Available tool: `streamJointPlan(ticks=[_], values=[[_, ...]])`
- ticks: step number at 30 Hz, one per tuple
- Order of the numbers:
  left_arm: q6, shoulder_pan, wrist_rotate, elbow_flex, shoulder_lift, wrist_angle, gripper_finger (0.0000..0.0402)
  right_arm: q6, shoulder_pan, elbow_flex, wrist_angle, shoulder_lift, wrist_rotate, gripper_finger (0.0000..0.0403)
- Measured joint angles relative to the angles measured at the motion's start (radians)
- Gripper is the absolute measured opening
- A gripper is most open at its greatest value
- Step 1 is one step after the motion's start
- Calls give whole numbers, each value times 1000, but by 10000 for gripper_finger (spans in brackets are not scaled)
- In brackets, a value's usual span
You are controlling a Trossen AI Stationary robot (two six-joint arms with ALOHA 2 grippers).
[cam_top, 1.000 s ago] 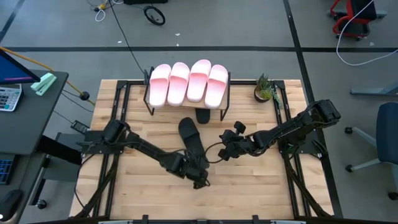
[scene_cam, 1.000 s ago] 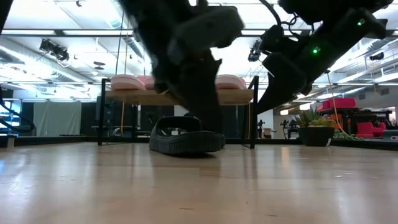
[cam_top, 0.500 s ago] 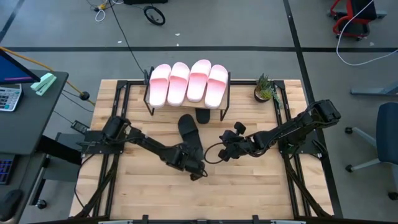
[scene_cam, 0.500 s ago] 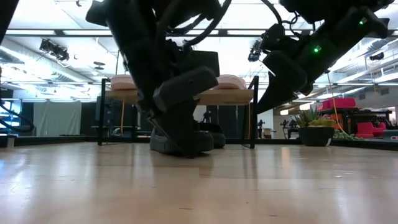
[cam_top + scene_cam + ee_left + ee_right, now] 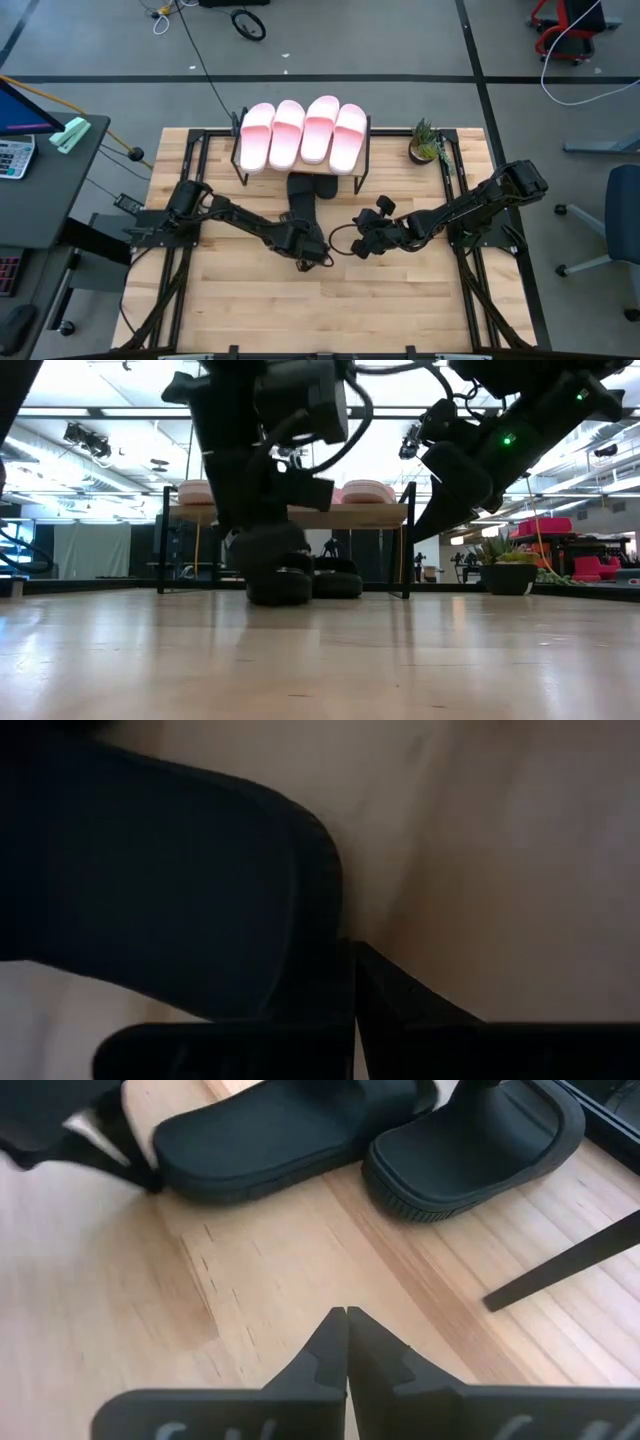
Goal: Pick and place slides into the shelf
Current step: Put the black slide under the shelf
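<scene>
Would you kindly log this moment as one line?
left gripper: at heel of black foam slide, pushing under wooden-topped shelf | right gripper: shut, waiting

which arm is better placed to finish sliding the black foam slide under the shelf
Left. The left hand sits at the heel of the black foam slide sandal, already partly under the small wooden-topped rack. The right hand hovers shut beside it, off the sandal.

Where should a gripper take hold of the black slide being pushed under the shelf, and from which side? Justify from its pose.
Probably the heel end of the black slide, approached from the open table side. Its toe already points under the shelf beside the other black slide, so only the heel is reachable. The left gripper sits there; the right gripper waits nearby, shut.
</scene>
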Motion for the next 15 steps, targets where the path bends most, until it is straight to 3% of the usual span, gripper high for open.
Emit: streamJointPlan(ticks=[4, 15], values=[[113, 46, -36, -2, 2, -9, 3, 0, 0, 0, 0, 0, 0, 6], [225, 225, -65, -3, 5, 5, 4, -1, 0, 1, 0, 0, 0, 5]])
